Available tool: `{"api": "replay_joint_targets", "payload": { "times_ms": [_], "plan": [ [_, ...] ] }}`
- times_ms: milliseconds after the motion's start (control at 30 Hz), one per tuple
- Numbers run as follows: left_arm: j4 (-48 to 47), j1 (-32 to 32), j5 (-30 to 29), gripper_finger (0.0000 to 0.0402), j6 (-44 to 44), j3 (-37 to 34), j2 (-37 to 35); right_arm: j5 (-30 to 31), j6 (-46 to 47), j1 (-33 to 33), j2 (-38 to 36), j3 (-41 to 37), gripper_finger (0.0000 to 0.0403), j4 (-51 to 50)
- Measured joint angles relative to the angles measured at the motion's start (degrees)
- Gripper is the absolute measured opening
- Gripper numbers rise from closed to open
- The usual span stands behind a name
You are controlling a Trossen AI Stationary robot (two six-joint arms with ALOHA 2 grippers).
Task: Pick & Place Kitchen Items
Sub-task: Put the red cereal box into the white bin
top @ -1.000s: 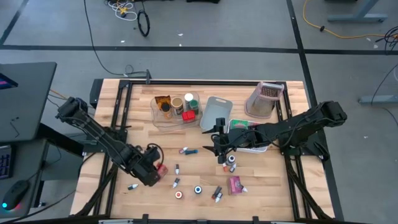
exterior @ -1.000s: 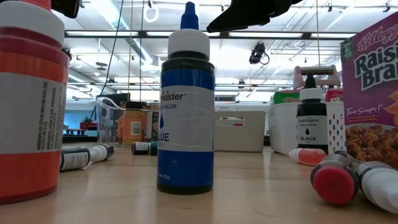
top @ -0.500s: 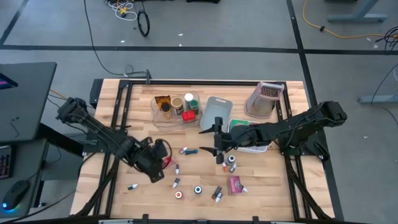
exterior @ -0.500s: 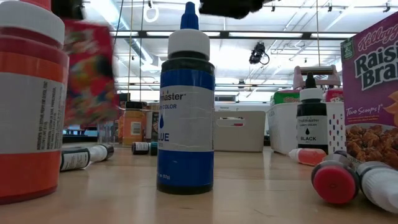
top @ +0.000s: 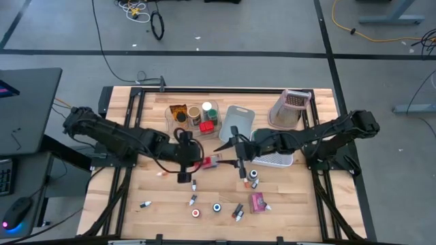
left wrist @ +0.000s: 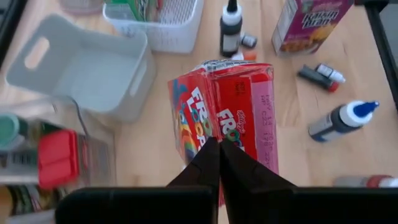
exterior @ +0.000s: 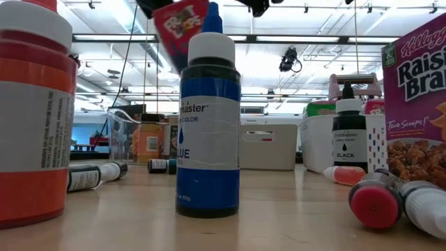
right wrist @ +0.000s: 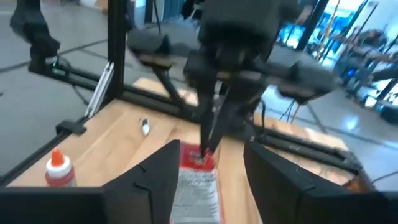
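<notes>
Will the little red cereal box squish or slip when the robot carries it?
The red cereal box looks like thin cardboard, so it probably dents if pinched hard. The left pincer grips only one edge, so it may swing or slip. It looks light.

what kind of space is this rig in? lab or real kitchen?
Likely a robotics lab, not a kitchen: bare concrete floor with loose cables, ceiling strip lights, and a metal-framed wooden table.
</notes>
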Motion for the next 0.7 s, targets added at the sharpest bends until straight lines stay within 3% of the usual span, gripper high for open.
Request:
{"api": "replay_joint_targets", "payload": {
  "times_ms": [400,700],
  "plan": [
    [5.99,5.87,5.66,0.0004,7.17,-0.01,2.91,-0.82,3.28,-3.64,-0.02,-0.04,0.018,-5.42],
    [7.99,7.55,4.68,0.0004,10.88,0.2,3.76,-0.42,4.73,-5.05,-0.07,0.02,0.0179,-10.26]
  ]
}}
